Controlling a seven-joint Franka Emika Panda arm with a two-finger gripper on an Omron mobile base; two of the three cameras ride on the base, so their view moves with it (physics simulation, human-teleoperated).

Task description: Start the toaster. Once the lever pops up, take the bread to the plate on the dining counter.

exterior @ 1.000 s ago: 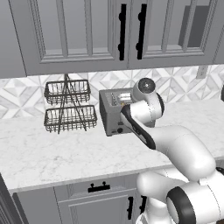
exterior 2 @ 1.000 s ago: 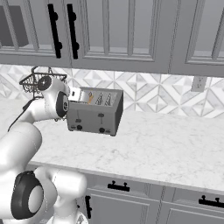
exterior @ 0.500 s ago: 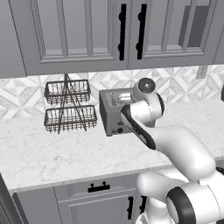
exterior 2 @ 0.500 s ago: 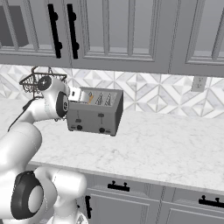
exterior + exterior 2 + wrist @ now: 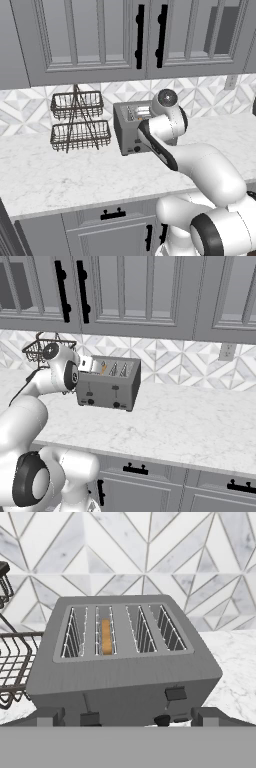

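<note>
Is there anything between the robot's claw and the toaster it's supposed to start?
Nothing visible. In the hand view the gripper sits right at the toaster's front, fingertips flanking its levers and knobs. The bread sits in the second slot from the left. The wire basket stands off to the side.

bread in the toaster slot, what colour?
Golden-tan bread in the grey toaster; hand view shows it best.

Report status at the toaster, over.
Pincer open, hovering at toaster front. Bread down in second slot from wire basket side. Nothing blocking.
</note>
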